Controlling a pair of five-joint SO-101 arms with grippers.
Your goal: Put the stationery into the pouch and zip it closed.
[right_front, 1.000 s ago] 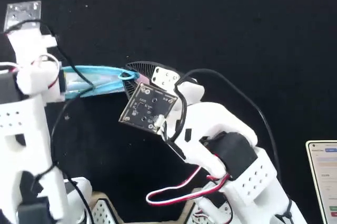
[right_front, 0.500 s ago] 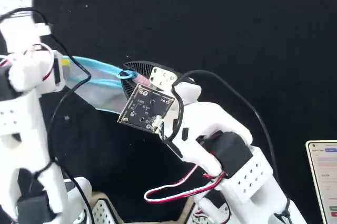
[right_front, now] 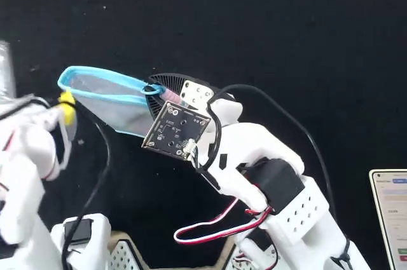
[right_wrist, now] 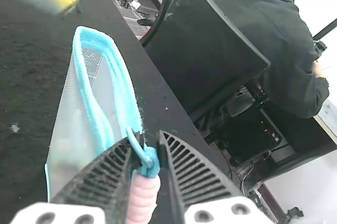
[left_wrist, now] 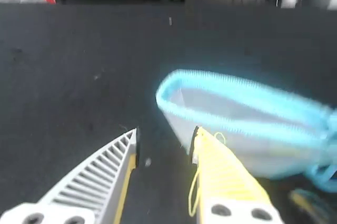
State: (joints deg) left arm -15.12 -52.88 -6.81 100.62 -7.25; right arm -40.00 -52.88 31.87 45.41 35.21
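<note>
Right gripper [right_wrist: 149, 138] clamped on mesh pouch [right_front: 108, 101]; left gripper [left_wrist: 166, 132] part open, empty.
Right jaws pinch the blue zip loop [right_wrist: 142, 155] and a pink rod-shaped item [right_wrist: 142, 192]; the pouch's gaping far end sits just beside the left fingertips, over the black table [right_front: 286, 41].

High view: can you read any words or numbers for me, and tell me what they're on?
None can be read.
screen at the right edge: print too small to read.
circuit board on the arm: marks too blurred to read.
pouch: no words seen.
</note>
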